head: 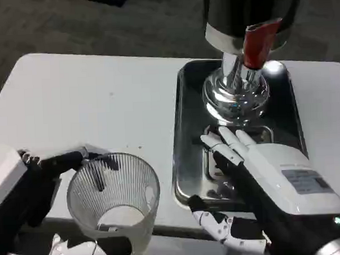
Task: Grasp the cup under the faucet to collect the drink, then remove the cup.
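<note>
The left robot hand (61,222) grasps the clear ribbed plastic cup (114,203) around its wall, holding it upright above the near edge of the white tabletop (101,96), beside the steel drip tray (184,132) and well short of the red-handled chrome faucet (251,45). The right robot hand (257,174) hovers released over the tray, fingers spread. The cup is probably light, thin and easily squashed, so a mid-wall grip with modest pressure suits it.

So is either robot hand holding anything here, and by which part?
The left robot hand holds the clear ribbed cup by its side wall, fingers around it. The right robot hand holds nothing, fingers apart over the metal tray.
</note>
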Tool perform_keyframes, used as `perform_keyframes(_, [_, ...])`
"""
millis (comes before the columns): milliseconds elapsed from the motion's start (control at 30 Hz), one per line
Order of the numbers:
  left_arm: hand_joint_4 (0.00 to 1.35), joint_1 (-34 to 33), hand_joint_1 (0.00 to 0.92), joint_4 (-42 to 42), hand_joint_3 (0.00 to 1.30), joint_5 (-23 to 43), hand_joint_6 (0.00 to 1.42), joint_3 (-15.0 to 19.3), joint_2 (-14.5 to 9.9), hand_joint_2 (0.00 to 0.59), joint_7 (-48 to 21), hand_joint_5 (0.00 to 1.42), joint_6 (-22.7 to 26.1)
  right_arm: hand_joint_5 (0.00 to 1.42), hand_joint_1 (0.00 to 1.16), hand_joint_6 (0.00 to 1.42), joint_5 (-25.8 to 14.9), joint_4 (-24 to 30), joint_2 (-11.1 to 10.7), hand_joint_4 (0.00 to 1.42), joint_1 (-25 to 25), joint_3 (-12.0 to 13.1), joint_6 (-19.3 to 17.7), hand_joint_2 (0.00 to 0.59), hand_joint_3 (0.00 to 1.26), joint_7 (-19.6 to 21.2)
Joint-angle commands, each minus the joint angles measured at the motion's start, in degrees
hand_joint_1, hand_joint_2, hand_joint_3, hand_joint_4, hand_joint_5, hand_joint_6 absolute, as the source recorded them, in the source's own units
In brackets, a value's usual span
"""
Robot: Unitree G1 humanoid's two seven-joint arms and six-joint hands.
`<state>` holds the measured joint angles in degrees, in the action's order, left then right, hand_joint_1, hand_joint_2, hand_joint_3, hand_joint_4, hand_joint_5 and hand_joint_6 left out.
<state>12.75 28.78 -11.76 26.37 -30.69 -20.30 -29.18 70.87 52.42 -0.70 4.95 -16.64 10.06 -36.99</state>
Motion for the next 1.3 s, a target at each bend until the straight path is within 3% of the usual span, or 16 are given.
perform_keyframes(33, [1.19, -0.3, 0.4, 0.0, 1.0, 0.8, 1.42, 0.6, -0.4, 0.114, 0.9, 1.36, 0.0, 0.0, 0.47, 0.1, 0.3, 0.5, 0.2, 0.0, 0.5, -0.1, -0.6, 0.442, 0.11, -0.5])
perform_keyframes(600, [1.19, -2.2, 0.4, -1.4, 1.0, 0.5, 1.42, -0.6, -0.9, 0.119, 0.9, 1.36, 0.3, 0.0, 0.47, 0.1, 0.6, 0.3, 0.4, 0.0, 0.0, 0.1, -0.5, 0.442, 0.11, -0.5])
perform_keyframes(867, [1.19, -5.0, 0.4, -3.6, 1.0, -0.3, 1.42, -2.1, -0.9, 0.119, 1.2, 1.36, 1.0, 0.0, 0.47, 0.1, 1.3, 1.3, 0.7, 0.0, 0.8, 1.6, -0.1, 0.442, 0.11, -0.8])
perform_keyframes(1300, [1.19, -17.6, 0.4, -14.9, 1.0, -8.1, 1.42, -9.3, -1.0, 0.119, 5.4, 1.36, 1.9, 0.0, 0.47, 0.1, 0.3, 2.9, 1.3, 0.0, 2.9, 7.7, 1.6, 0.442, 0.11, -0.7])
